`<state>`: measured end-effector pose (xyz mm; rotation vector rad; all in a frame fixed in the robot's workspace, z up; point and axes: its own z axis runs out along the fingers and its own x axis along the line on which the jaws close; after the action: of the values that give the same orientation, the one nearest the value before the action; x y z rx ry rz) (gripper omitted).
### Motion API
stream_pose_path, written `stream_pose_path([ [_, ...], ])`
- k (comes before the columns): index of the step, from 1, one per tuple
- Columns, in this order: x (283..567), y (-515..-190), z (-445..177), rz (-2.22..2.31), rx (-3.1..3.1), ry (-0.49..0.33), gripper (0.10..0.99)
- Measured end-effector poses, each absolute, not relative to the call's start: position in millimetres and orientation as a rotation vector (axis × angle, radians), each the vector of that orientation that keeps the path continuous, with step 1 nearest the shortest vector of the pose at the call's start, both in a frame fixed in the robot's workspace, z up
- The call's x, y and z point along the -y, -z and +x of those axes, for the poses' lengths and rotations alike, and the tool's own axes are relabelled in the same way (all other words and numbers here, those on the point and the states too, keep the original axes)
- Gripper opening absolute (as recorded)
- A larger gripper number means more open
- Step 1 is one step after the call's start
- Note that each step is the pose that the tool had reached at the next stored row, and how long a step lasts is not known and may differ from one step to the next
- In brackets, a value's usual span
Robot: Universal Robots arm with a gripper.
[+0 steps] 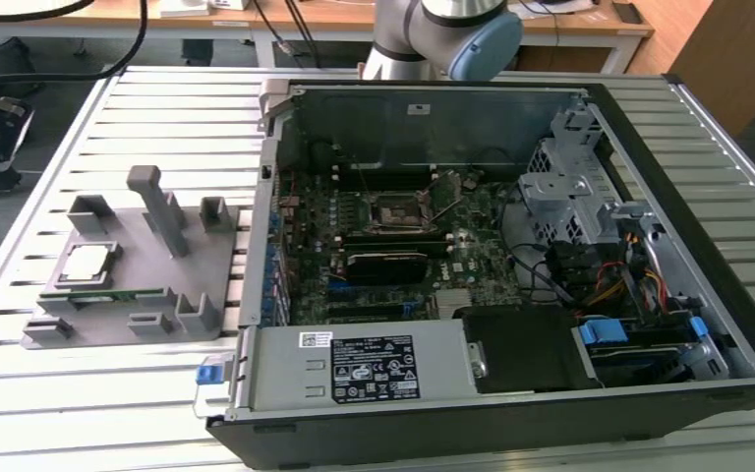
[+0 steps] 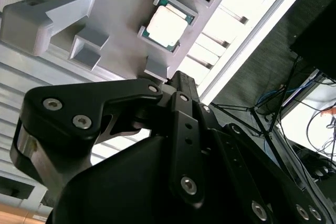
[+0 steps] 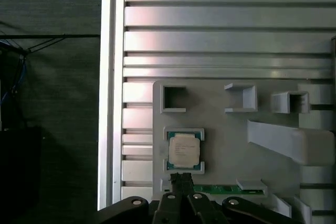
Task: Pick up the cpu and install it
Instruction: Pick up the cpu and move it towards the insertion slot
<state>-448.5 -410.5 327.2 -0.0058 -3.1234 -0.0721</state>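
The first step, the picking up, is in hand, and it is not yet done. The cpu [image 1: 87,264] is seen lying flat in its little pocket on the grey holder [image 1: 154,300], shiny side up. The holder is set on the desk [image 1: 154,108], at the exterior view's left, just beside the open computer box [image 1: 692,226].

In the first wrist view the gripper [image 3: 181,178] is seen above the holder, with its tips close to one edge of the cpu. Nothing is touched. The jaws are pressed together, and nothing is held between them. A thin green strip [image 3: 220,188] is seen in a slot just beside the cpu.

The dark square socket [image 1: 393,208] inside the box is judged to be the place where the cpu is meant to go. It is well apart from the cpu.

For the pick-up, it is judged that the jaws need to be opened wider than the cpu. They need to be lined up over its middle and brought straight down, so that two facing edges are caught. Little room is left by the pocket's low walls, so a slow, square move is called for. The cpu should be kept flat and squeezed only gently.
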Motion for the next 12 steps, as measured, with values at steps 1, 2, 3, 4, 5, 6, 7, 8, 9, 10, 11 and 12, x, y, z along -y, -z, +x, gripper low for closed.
stream_pose_path([
  [1,410.6,-326.0,-448.3,0.002,3.123,0.072,0.106],
  [2,410.5,-324.7,-448.3,0.01,3.123,0.072,0.106],
  [3,410.5,-323.7,-448.2,0.016,3.123,0.072,0.106],
  [4,410.5,-323.0,-448.0,0.02,3.123,0.072,0.106],
  [5,410.5,-322.1,-447.8,0.025,3.123,0.072,0.169],
  [6,410.5,-321.3,-447.7,0.028,3.123,0.072,0.169],
  [7,410.6,-320.6,-447.4,0.032,3.123,0.072,0.231],
  [8,410.5,-320.1,-447.1,0.035,3.122,0.072,0.29],
  [9,410.5,-319.5,-446.9,0.038,3.122,0.072,0.29],
  [10,410.5,-318.9,-446.6,0.041,3.122,0.072,0.29],
  [11,410.5,-318.3,-446.4,0.042,3.122,0.072,0.353],
  [12,410.5,-317.4,-446.1,0.043,3.122,0.072,0.408],
])
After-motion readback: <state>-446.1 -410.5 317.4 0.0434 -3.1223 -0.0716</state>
